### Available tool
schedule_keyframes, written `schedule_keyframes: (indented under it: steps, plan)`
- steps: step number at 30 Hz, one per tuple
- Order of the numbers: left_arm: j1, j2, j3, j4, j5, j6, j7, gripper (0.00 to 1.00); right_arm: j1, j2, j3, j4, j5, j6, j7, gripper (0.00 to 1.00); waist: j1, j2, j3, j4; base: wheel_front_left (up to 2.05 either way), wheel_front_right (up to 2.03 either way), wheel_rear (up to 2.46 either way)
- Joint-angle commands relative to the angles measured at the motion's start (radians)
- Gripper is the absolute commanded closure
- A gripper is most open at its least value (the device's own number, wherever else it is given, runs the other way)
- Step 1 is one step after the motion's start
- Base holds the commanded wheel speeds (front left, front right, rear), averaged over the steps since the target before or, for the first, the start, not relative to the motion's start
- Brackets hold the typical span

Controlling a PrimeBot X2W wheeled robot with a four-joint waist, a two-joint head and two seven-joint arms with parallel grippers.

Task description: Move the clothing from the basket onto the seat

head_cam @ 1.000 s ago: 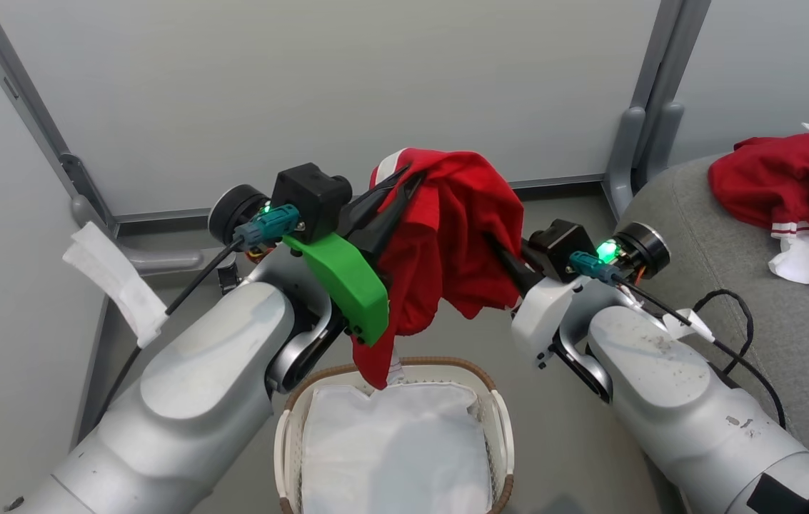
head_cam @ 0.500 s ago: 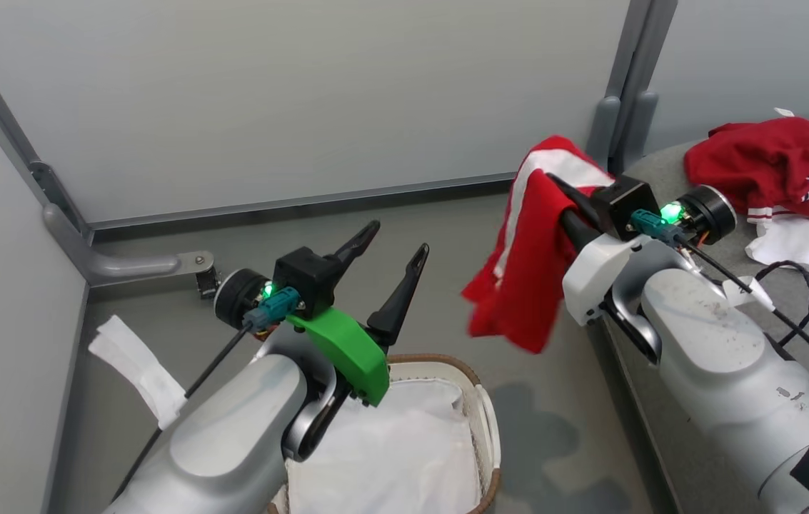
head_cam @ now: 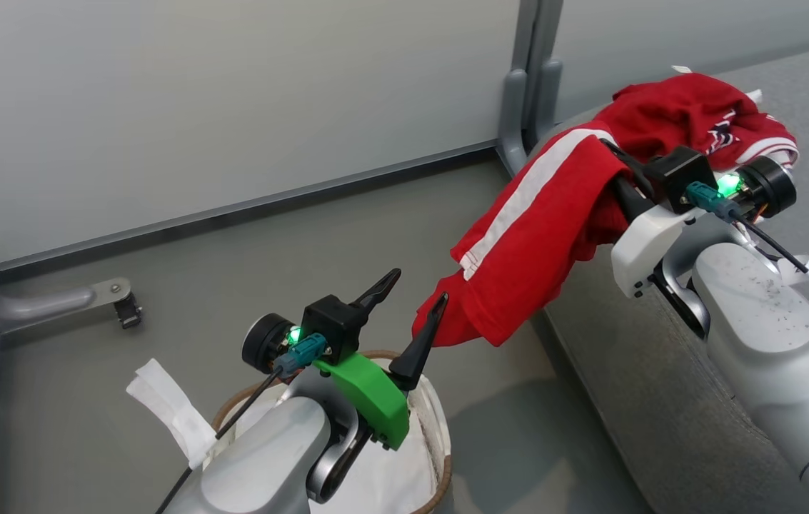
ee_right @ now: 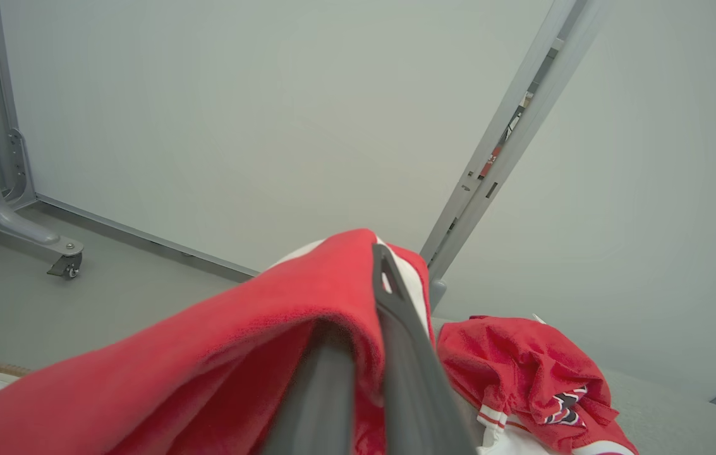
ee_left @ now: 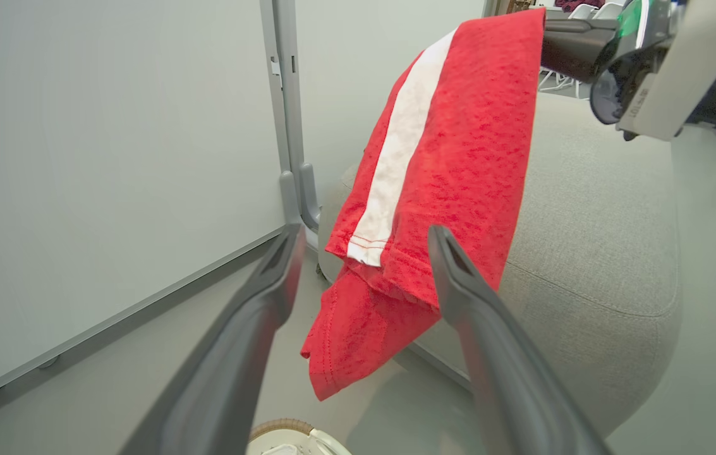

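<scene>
Item: held shirt (head_cam: 533, 243), bright red with one white stripe along its length. It was draped over and pinched in the right claw (head_cam: 622, 171), whose fingers were closed together on a fold at the garment's upper end. The long axis ran from that claw down and toward the robot's left. The stitched hem end pointed at the floor (head_cam: 233, 285) and hung free, clear of the ground. The upper end sat above the near edge of the seat (head_cam: 661, 371). The lower end hung over the gap between the seat and the basket (head_cam: 441, 471).

Item: second shirt (head_cam: 697, 114), red with striped trim, crumpled in a heap on the seat just beyond the right claw.

Item: left claw (head_cam: 418, 287), fingers spread apart and holding nothing, raised over the basket. One fingertip stood close to the hanging hem; contact could not be told.

Item: basket, brown woven rim, on the floor, mostly hidden behind the left arm. The white liner cloth (head_cam: 404, 478) lay inside.

Surroundings: pale wall panels joined by a grey post (head_cam: 529, 78), and a castered foot (head_cam: 122, 307) at the wall's base.
</scene>
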Motion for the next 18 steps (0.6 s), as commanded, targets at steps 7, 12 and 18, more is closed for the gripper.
schedule_keyframes:
  steps: [7, 12, 18]
  plan:
    - [0.024, -0.004, 0.033, -0.023, 0.062, -0.007, -0.005, 0.00, 0.023, -0.011, -0.031, -0.058, -0.011, -0.001, -0.002, 1.00, 0.0000, 0.0000, 0.078, -0.218, 0.00, 0.00, 0.00]
    - [0.014, -0.008, 0.040, -0.024, 0.096, -0.018, -0.005, 0.00, 0.044, -0.018, -0.073, -0.084, -0.023, -0.001, -0.002, 1.00, 0.0000, 0.0000, 0.110, -0.289, 0.00, 0.00, 0.00]
    - [-0.004, -0.012, 0.045, -0.013, 0.121, -0.029, -0.005, 0.00, 0.072, -0.025, -0.133, -0.098, -0.041, -0.001, -0.002, 1.00, 0.0000, 0.0000, 0.143, -0.316, 0.00, 0.00, 0.00]
